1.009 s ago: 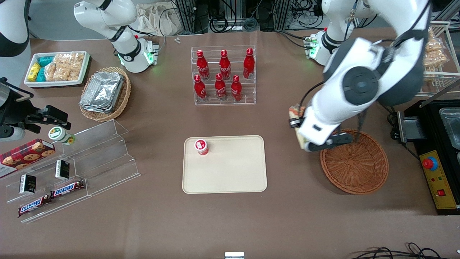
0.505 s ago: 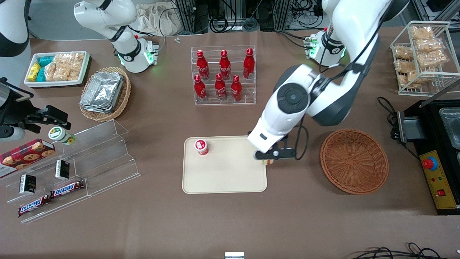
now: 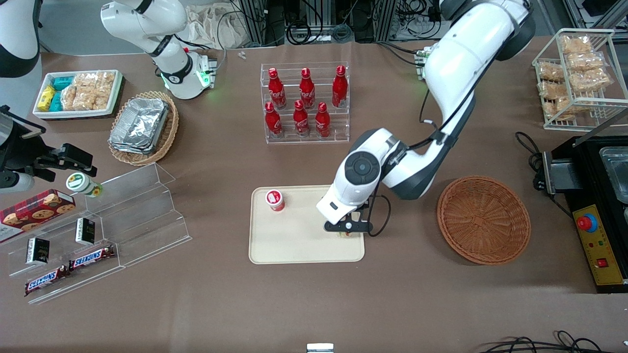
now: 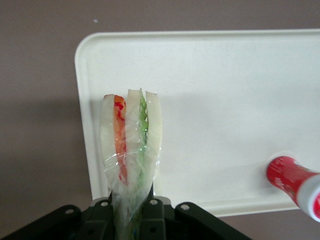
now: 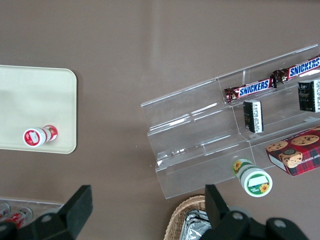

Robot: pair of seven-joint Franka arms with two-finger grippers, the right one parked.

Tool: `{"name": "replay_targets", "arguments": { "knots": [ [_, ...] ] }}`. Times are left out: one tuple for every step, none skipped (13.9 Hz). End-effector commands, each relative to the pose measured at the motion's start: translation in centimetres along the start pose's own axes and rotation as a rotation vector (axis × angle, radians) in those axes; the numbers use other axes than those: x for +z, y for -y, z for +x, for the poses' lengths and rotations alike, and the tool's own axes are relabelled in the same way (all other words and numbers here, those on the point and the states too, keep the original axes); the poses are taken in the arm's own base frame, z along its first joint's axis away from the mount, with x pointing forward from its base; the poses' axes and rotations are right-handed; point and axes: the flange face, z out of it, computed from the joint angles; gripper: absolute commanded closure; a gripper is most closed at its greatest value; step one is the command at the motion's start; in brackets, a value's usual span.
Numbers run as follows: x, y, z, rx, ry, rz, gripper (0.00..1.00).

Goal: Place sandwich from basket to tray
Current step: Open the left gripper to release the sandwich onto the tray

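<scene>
Front view: gripper (image 3: 347, 230) sits over the tray (image 3: 294, 245), at the tray edge nearest the basket (image 3: 483, 219); basket holds nothing visible. A red-and-white cup (image 3: 275, 200) stands near the tray corner toward the bottle rack (image 3: 305, 103). Left wrist view: fingers (image 4: 155, 212) pinch the sandwich (image 4: 131, 137) at its wrapped end, wedge edge-on above the tray (image 4: 225, 100) near its rim; contact with tray unclear. Right wrist view: tray (image 5: 35, 100) corner with the cup (image 5: 39, 135) standing on it.
</scene>
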Motion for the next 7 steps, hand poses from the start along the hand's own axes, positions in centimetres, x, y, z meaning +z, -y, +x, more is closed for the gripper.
{"name": "replay_targets", "arguments": {
  "knots": [
    [2.6,0.0,0.6,0.014,-0.005,0.000,1.00],
    [3.5,0.1,0.7,0.016,-0.003,-0.002,1.00],
    [4.3,0.3,0.8,0.015,0.005,-0.001,1.00],
    [4.4,0.2,0.7,0.016,0.004,0.000,1.00],
    [4.2,0.2,0.7,0.005,0.003,-0.003,0.80],
    [4.1,0.2,0.7,-0.002,0.003,-0.002,0.35],
    [3.6,0.4,0.9,-0.009,-0.002,-0.002,0.01]
  ]
}}
